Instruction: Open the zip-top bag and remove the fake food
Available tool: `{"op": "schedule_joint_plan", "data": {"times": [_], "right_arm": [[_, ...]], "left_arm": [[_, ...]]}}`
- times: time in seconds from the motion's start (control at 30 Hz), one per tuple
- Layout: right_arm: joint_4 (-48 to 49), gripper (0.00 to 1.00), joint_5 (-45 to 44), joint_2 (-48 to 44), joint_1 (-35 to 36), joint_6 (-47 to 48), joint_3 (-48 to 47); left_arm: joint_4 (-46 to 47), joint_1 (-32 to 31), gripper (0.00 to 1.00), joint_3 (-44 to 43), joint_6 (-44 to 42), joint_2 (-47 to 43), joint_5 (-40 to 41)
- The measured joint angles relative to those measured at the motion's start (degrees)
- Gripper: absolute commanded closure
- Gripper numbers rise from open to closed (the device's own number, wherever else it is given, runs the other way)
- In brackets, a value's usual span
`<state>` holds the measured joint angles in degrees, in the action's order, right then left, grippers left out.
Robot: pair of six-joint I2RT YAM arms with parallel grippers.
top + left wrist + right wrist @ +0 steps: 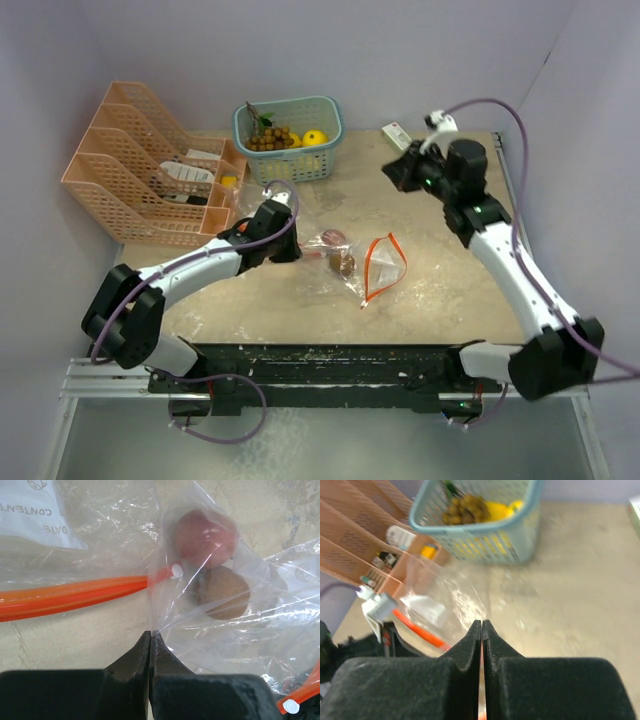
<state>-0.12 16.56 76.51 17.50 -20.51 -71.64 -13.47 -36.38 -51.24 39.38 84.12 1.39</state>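
**Two words on a bag label, one cut short**

Left wrist view, and here is print: a white label [35, 515] on the clear bag [115, 525], grey capitals, back to front to this camera. "DATE" reads whole on the lower line. Above it runs "CONTEN", and the frame's left edge cuts off the rest. At the label's top edge sits part of a round emblem, too little showing to name. Over to the right wrist view: a white patch [422, 607] on a bag, only a blur, nothing legible. From the top, the white box [396, 131] at the back carries a red mark, too small to read.
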Motion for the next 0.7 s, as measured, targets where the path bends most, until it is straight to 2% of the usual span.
{"op": "schedule_joint_plan", "data": {"times": [0.17,0.3,0.47,0.7], "right_arm": [[-5.90,0.99,-0.68,-15.43,-4.31,-3.17,14.25],[-8.66,0.99,-0.39,-21.51,-4.11,-4.72,22.03],[-11.72,0.99,1.29,-19.69,-4.13,-6.43,28.68],[-9.18,0.93,6.86,-15.91,-4.13,-11.56,37.42]], "left_arm": [[0.00,0.00,1.00,0.02,0.00,-1.05,0.22],[0.26,0.00,1.00,0.02,0.00,-1.75,0.26],[0.55,0.00,1.00,0.09,0.00,-1.75,-0.24],[0.83,0.00,1.00,1.27,0.13,-3.28,-0.85]]}}
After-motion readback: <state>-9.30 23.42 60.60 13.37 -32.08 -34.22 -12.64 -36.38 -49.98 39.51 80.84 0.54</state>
